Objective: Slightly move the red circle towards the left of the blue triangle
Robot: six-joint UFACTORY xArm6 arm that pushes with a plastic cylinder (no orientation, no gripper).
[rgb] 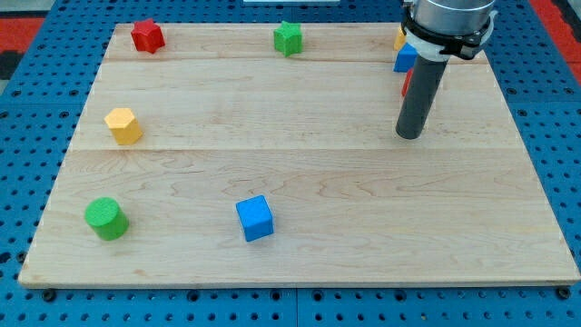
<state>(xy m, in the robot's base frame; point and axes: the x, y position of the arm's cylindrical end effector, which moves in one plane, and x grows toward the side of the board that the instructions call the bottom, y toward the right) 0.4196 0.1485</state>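
My tip (409, 135) rests on the board at the view's right, below and just left of a cluster of blocks that the rod mostly hides. A sliver of the red circle (407, 84) shows at the rod's left edge, above the tip. The blue triangle (404, 59) sits just above it, partly hidden by the arm. A yellow block (399, 39) peeks out above the blue one, its shape hidden.
A red star-like block (147, 36) lies at the top left and a green star-like block (289, 37) at the top middle. A yellow hexagon (123, 125) is at the left, a green cylinder (106, 218) at the bottom left, and a blue cube (254, 218) at the bottom middle.
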